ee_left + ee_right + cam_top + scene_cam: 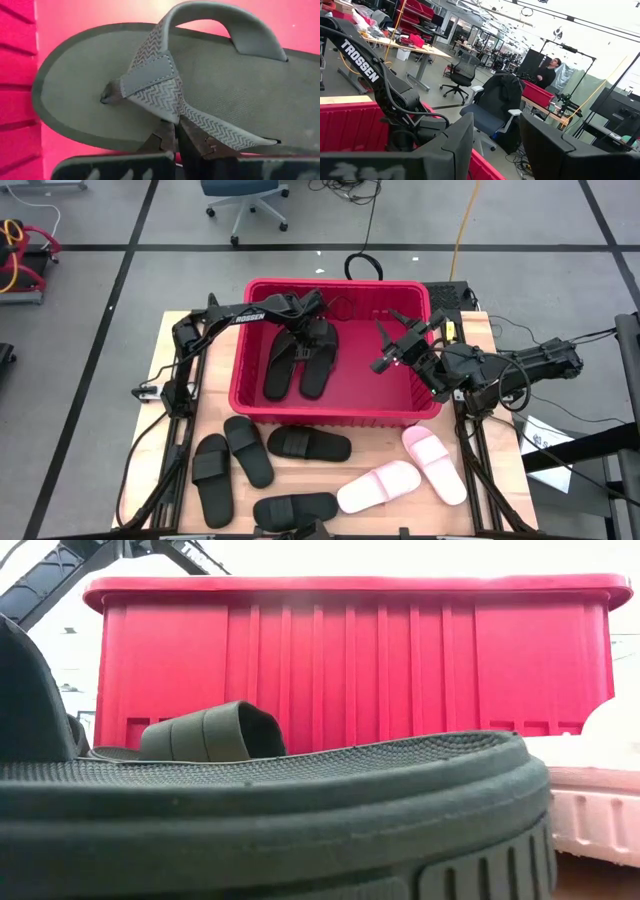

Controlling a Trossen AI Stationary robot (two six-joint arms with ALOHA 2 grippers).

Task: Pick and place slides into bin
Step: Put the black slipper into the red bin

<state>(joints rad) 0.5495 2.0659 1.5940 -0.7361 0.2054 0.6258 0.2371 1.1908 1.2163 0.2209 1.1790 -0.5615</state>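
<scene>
Red bin [335,412] at the table's far centre, holding two black flip-flops [301,358] side by side in its left half. On the table in front — four black slides [233,460] to the left and middle, two pink slides [410,474] to the right. Left gripper [313,330] low inside the bin, its fingertips [161,144] close together at the strap of a binned flip-flop; whether they grip it cannot be told. Right gripper [392,342] raised over the bin's right half — fingers spread, empty.
</scene>
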